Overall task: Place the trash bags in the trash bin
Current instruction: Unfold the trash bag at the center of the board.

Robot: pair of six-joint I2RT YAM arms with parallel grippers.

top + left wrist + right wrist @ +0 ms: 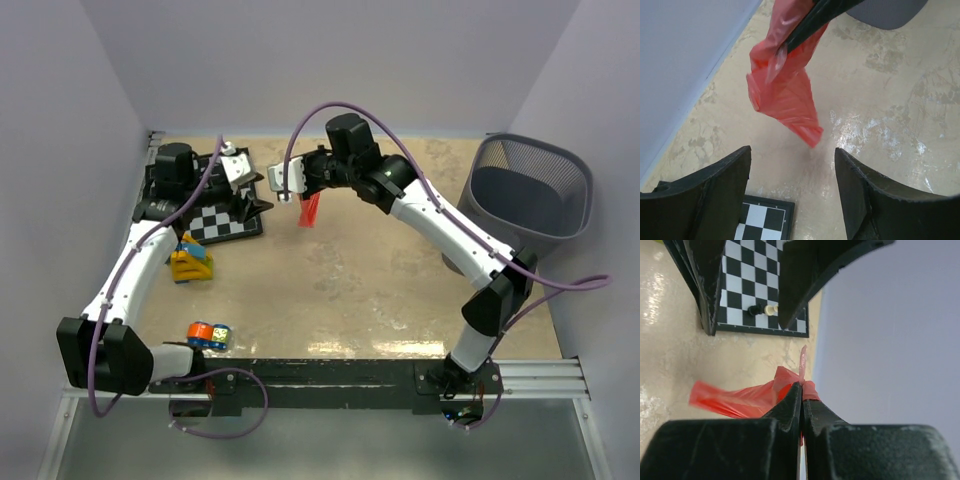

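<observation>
Bag pinched at a thin edge by the clenched right gripper; left gripper released, empty. It may be dropped through slippage before the far-right bin is reached.

trash bag top cut off; chessboard corner only, chess pieces too small

crinkly plastic trash bag, wire-mesh trash bin

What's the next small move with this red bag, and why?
Probably bring the left gripper to the bag and close it there: the right one is shut on the bag, which hangs above the table, and the left gripper is open, apart from it.
</observation>
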